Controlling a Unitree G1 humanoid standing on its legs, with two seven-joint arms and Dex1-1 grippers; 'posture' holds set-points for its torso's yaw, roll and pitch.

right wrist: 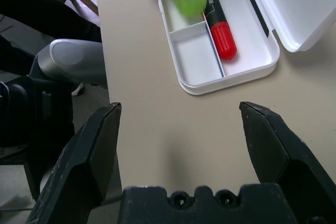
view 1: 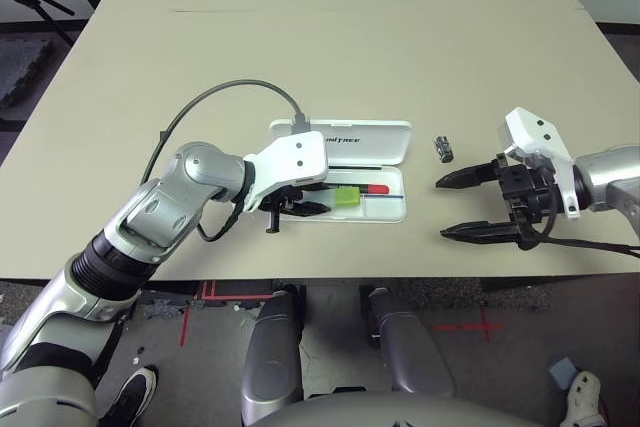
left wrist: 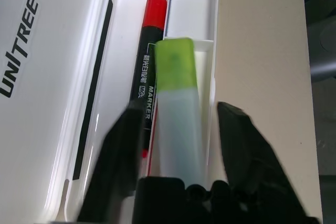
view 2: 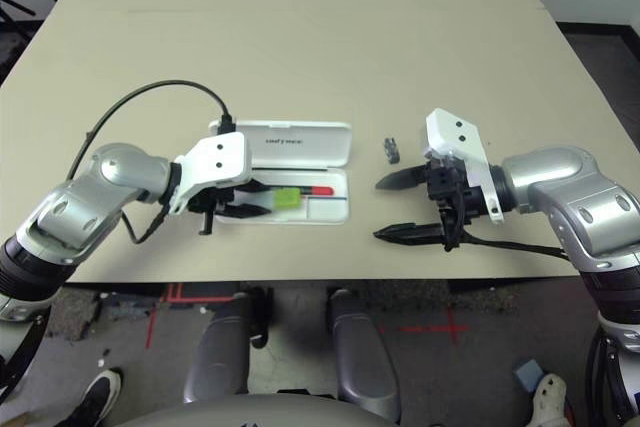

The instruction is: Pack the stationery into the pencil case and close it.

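The white pencil case (view 1: pixel 398 213) lies open at mid-table, its lid (view 1: pixel 372 140) with "UNITREE" lettering folded back flat. Inside the tray lie the red marker (left wrist: pixel 155 14) with a black section and, beside it, the white highlighter (left wrist: pixel 177 103) with a light-green cap. My left gripper (view 1: pixel 300 205) hovers over the tray's left end, open, one finger on each side of the highlighter's white end with gaps showing. The tiny dark grey-silver piece (view 1: pixel 443 149) rests on the table right of the lid. My right gripper (view 1: pixel 441 209) is open and holds nothing, right of the case and just nearer me than the piece.
A black cable (view 1: pixel 230 92) loops from my left wrist over the table behind the arm. The table's front edge (view 1: pixel 330 278) runs close below the case. The beige tabletop (view 1: pixel 350 37) stretches wide behind the case.
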